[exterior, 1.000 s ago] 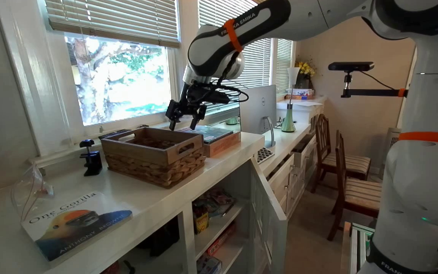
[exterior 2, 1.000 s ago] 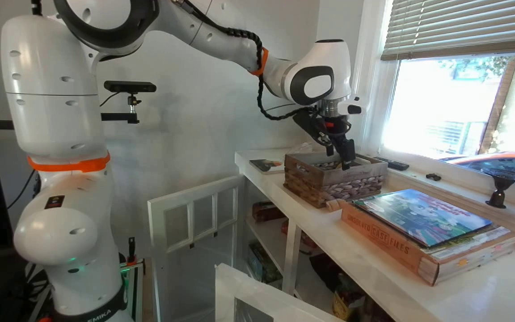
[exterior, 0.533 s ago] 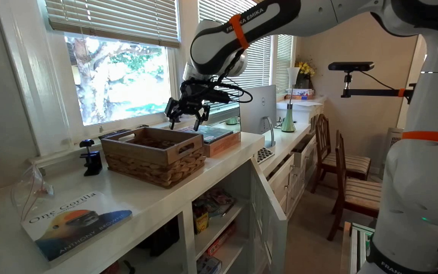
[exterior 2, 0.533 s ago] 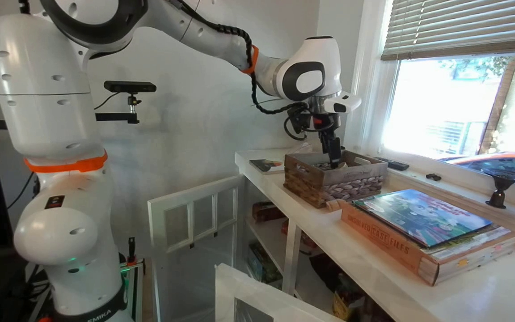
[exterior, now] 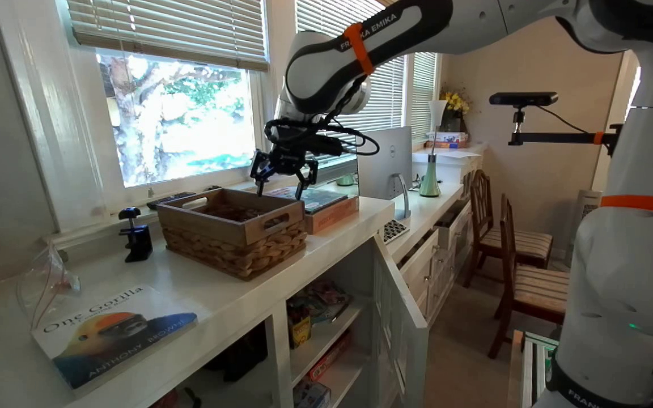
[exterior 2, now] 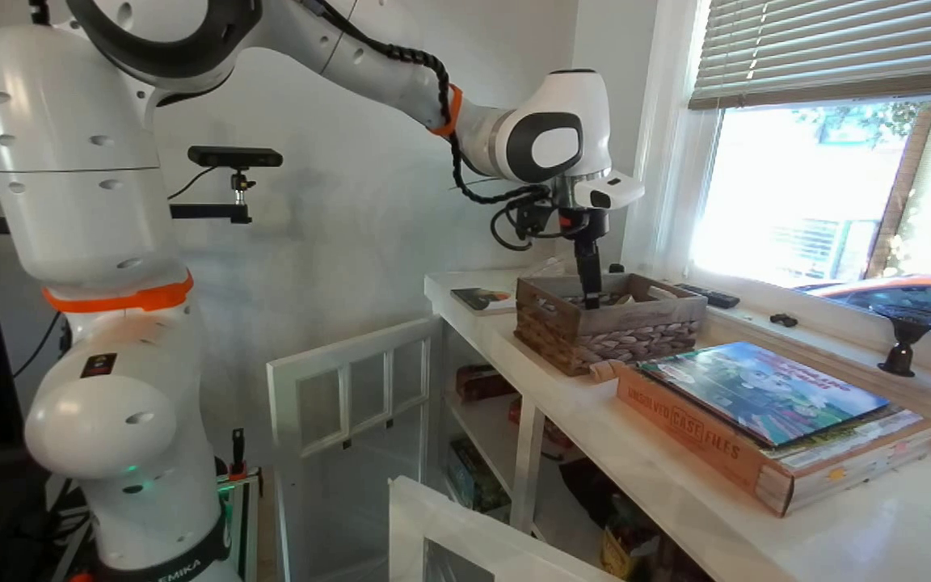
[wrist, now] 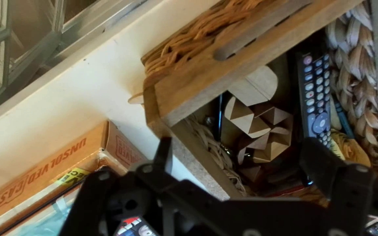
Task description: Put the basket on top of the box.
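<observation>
The brown wicker basket (exterior: 230, 255) with a wooden rim stands upright on the white counter in both exterior views (exterior 2: 643, 343); it fills much of the wrist view (wrist: 195, 78). The low brown box (exterior 2: 684, 424), with a thin blue-teal picture case (exterior 2: 764, 388) on its top, lies beside the basket's end and shows in the wrist view (wrist: 41, 177). My gripper (exterior: 279, 192) is open at the basket's end nearest the box. In the wrist view (wrist: 238, 147) one finger is outside that end wall and one over the inside. Contact with the rim cannot be told.
The basket holds a remote (wrist: 317, 98), a wooden faceted piece (wrist: 264, 131) and other small things. A picture book (exterior: 122, 334), plastic bag (exterior: 49, 283) and black clamp (exterior: 136, 238) are on the counter. A cabinet door (exterior: 403, 328) hangs open below. The window sill runs behind.
My gripper has turned and shifted so its fingers straddle the basket's end wall. The fingers look a little further apart in an exterior view. The basket has shifted slightly on the counter.
</observation>
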{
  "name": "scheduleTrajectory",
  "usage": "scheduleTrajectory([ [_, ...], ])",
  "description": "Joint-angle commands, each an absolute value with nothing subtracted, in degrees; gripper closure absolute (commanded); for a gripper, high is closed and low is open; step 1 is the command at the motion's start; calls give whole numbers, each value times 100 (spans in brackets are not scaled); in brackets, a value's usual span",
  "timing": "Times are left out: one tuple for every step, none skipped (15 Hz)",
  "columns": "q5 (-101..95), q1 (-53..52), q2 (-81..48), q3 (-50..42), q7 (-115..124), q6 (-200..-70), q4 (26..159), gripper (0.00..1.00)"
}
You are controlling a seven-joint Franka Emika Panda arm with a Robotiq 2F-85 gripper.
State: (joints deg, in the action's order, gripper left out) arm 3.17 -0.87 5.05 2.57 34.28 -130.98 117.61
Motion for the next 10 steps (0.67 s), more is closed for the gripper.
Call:
scheduleTrajectory([
  [200, -64, 726, 303, 3806, -12843, 11932, 0],
  [203, -67, 765, 310, 3854, -12776, 11937, 0],
  [223, -73, 801, 318, 3891, -12687, 11938, 0],
  [243, -74, 833, 324, 3924, -12553, 11940, 0],
  [253, -72, 861, 329, 3962, -12435, 11956, 0],
  [248, -70, 892, 339, 4002, -12309, 11957, 0],
  [227, -65, 918, 349, 4058, -12193, 11965, 0],
  [234, -61, 936, 351, 4076, -12095, 11973, 0],
  [246, -59, 947, 349, 4076, -12054, 11996, 0],
  [177, -44, 937, 345, 4052, -12049, 12026, 0],
])
